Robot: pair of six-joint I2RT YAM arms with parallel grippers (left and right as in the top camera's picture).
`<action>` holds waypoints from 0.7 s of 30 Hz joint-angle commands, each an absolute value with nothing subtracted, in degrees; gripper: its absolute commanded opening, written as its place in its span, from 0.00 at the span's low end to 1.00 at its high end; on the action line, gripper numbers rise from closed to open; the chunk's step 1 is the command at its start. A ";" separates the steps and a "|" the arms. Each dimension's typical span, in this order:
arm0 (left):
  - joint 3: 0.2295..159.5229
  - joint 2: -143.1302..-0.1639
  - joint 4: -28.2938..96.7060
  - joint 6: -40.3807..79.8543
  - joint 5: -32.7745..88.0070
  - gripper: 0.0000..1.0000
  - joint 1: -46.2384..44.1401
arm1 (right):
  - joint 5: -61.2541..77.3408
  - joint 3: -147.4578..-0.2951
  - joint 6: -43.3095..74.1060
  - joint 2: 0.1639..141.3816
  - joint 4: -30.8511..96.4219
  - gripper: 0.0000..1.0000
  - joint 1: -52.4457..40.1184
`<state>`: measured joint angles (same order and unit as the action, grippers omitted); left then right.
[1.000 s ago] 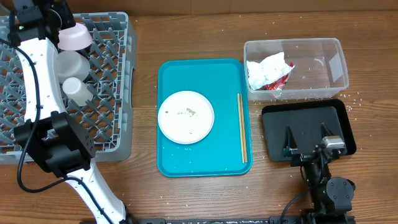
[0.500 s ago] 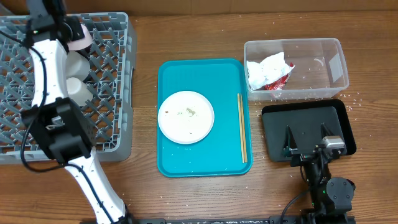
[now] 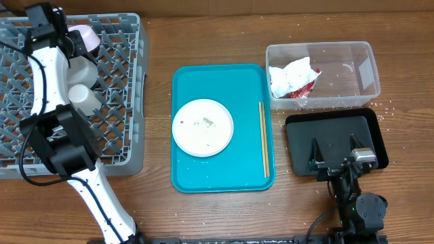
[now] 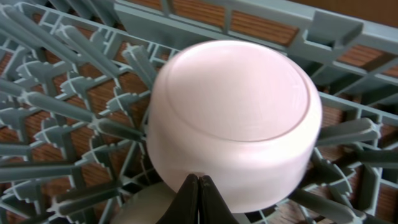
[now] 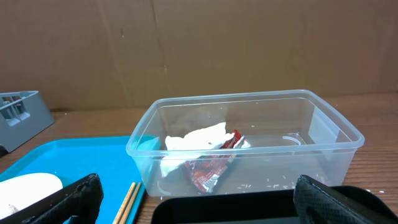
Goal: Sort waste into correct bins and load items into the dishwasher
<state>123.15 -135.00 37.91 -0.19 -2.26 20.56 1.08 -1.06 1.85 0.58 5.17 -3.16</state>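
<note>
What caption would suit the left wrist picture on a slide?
Upside-down pale bowl resting on the grey dish rack, with the closed left end effector just in front.

rack (image 3: 115,135) far edge: pegs (image 4: 62,112), upturned bowl (image 3: 86,38), two cups (image 3: 85,99) crowd it | desk (image 3: 159,129) strip between rack and teal tray (image 3: 203,175): free | tray: plate (image 3: 203,127) middle, chopsticks (image 3: 264,139) right

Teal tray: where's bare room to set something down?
Bare strip between the plate and the chopsticks, plus bands along the far and near rims of the tray. Left of the plate is tight. The far part of the black tray is bare. The rack is crowded around the middle of its far half: bowl, cups, left arm.
</note>
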 commanded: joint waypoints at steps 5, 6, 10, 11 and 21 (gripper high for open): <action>123.59 -125.75 31.94 -1.10 2.70 0.04 20.05 | 0.69 -0.47 1.67 0.16 4.84 1.00 -3.57; 123.59 -125.69 30.39 -1.10 2.98 0.04 20.05 | 0.69 -0.47 1.67 0.16 4.84 1.00 -3.57; 123.50 -127.57 27.75 -1.06 3.05 0.04 20.18 | 0.69 -0.47 1.67 0.16 4.84 1.00 -3.57; 123.50 -128.53 27.29 -1.10 3.03 0.04 20.23 | 0.69 -0.47 1.67 0.16 4.84 1.00 -3.57; 123.50 -136.68 25.65 -1.13 3.05 0.04 20.23 | 0.69 -0.47 1.67 0.16 4.84 1.00 -3.57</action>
